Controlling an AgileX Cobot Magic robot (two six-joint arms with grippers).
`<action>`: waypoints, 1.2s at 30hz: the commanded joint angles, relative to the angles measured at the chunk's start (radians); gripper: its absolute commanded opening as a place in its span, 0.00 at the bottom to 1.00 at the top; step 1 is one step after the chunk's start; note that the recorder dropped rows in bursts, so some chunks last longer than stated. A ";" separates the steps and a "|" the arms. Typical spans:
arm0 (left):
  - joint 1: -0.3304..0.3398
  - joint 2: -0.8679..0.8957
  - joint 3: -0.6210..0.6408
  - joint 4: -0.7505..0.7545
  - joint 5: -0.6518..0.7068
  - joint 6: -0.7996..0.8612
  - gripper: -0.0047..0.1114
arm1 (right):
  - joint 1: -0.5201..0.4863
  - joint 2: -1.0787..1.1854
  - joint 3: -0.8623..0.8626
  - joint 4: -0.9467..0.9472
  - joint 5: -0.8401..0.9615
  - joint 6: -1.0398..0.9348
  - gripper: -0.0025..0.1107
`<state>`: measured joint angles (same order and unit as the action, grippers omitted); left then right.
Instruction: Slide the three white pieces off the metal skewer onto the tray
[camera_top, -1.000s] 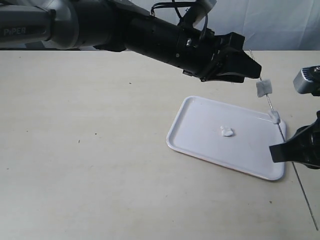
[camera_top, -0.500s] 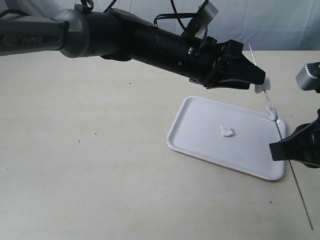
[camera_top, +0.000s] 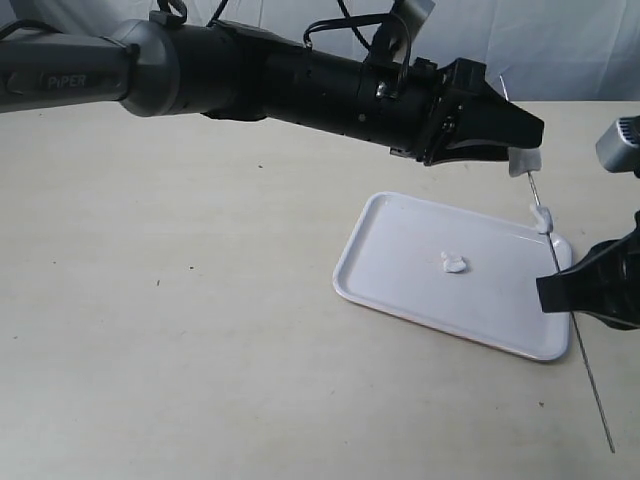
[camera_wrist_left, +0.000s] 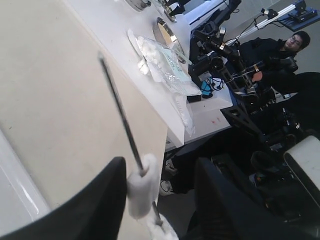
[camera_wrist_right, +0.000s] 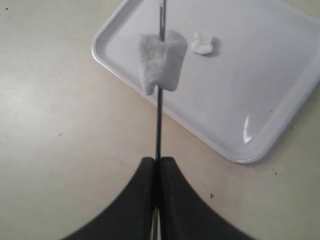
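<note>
The metal skewer (camera_top: 592, 385) leans tilted over the right end of the tray (camera_top: 400, 235), near the desk's (camera_top: 200, 300) right edge, pinched low down in the tightly closed right claw (camera_wrist_right: 158, 162). Two white pieces are threaded on it. The upper piece (camera_top: 524, 162) sits between the parted fingers of the left claw (camera_wrist_left: 160, 170), and the lower piece (camera_top: 543, 217) hangs just above the tray's rim. The third piece (camera_top: 454, 263) lies loose at the tray's middle

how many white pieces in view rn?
3 white pieces: one on the skewer at the left hand, one lower on it by the tray corner, one loose on the tray. None seems hidden.
</note>
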<state>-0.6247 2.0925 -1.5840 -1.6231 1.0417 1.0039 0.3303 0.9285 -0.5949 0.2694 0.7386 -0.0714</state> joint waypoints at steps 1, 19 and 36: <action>0.004 -0.001 -0.001 0.006 0.024 0.001 0.40 | -0.003 -0.006 -0.008 0.004 -0.021 -0.007 0.02; 0.004 -0.001 -0.001 0.018 0.039 0.001 0.22 | -0.003 -0.006 -0.008 0.014 -0.038 -0.007 0.02; 0.004 -0.001 -0.001 -0.096 -0.015 0.055 0.04 | -0.003 -0.006 -0.004 0.057 0.023 -0.060 0.02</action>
<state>-0.6200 2.0968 -1.5840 -1.6479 1.0697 1.0430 0.3303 0.9282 -0.6013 0.2987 0.7138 -0.0924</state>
